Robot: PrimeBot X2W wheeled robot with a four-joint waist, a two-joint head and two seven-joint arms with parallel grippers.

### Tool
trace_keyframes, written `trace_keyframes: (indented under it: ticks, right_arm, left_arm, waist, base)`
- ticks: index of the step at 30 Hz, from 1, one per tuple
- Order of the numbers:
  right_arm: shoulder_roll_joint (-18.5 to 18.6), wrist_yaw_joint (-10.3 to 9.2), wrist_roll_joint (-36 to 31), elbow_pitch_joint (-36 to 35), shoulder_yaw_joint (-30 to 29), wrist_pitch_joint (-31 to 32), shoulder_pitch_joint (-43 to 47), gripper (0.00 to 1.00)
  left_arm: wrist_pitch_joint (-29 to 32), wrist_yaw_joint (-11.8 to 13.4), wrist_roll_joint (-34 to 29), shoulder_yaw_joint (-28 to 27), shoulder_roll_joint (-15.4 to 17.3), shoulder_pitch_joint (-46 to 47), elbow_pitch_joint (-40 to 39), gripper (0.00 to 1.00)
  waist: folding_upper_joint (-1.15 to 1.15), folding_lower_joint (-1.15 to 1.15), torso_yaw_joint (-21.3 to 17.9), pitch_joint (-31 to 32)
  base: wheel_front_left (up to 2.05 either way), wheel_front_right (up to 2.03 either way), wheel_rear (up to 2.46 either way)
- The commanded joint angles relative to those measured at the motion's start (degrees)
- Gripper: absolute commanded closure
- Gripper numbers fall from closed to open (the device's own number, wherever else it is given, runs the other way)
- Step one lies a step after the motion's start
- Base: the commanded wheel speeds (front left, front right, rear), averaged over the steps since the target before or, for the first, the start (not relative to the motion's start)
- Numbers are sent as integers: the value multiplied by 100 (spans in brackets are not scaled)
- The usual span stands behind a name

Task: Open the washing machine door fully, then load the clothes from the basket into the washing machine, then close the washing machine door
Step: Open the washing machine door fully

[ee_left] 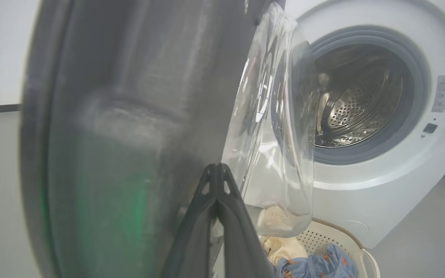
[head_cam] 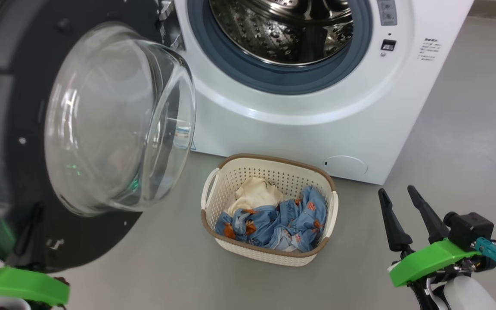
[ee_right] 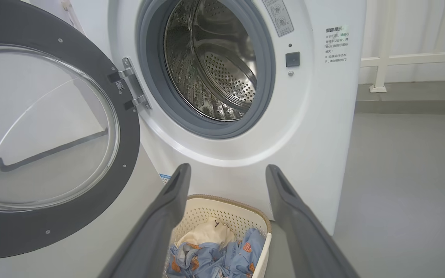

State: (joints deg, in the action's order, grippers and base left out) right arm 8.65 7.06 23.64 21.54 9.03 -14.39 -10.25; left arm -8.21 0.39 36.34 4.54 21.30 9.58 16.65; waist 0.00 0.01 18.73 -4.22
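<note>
Now, at the far left, the left pincer [ee_left: 216,172] is riding with its two fingers pressed flat together, gripping nothing. Its tip is lying against or just short of the dark edge of the washing machine door [head_cam: 114,120]; I cannot tell whether it is actually touching. Shut fingers are making a firm prod, which is probably why it is held so: for nudging the door outward rather than grasping it. The door is hanging swung out on its hinge [ee_right: 129,88], leaving the mouth of the washing machine [head_cam: 317,129] uncovered and the steel drum [head_cam: 282,30] showing bare. Whether it is standing at its full swing is hard to judge.

Just in front of the machine, the basket [head_cam: 274,159] is sitting on the grey floor [head_cam: 467,150], close under the opening, so the lift is going to be short. The clothes [head_cam: 274,224] are lying heaped inside it, the cream piece toward the machine and the blue print nearer the robot. To the right, the right pincer [head_cam: 396,190] is hovering with its fingers spread wide and empty beside the basket, seemingly readying for the first grab.
</note>
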Motion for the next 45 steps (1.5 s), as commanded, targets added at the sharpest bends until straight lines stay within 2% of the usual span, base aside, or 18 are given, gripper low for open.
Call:
trace_keyframes:
  ticks: [1, 8, 20, 33, 45]
  right_arm:
    - [28, 43, -51, -112, 120, -61, -211, 0]
    - [3, 43, -115, -60, 84, -61, -356, 0]
    - [-120, 43, -274, -1, 21, -61, -640, 0]
    - [-235, 43, -383, 69, -50, -61, -862, 0]
    - [-335, 43, -393, 141, 10, -61, -1017, 0]
  left_arm:
    - [-67, -6, 39, -345, 334, 286, 26, 100]
    - [-200, -213, 222, -517, 490, 732, 738, 100]
    - [-365, -577, 145, -303, 725, 1916, 2106, 100]
    - [-499, -750, -64, 117, 969, 2985, 3380, 100]
    - [-619, -786, 14, 523, 1104, 3818, 4175, 100]
  waist:
    - [0, -1, 79, -81]
    - [0, -1, 303, -278]
    - [0, -1, 617, -681]
    - [0, -1, 716, -945]
    - [0, -1, 691, -1007]
  base:
    - [0, 0, 0]
    - [0, 0, 0]
    - [0, 0, 0]
    - [0, 0, 0]
    - [0, 0, 0]
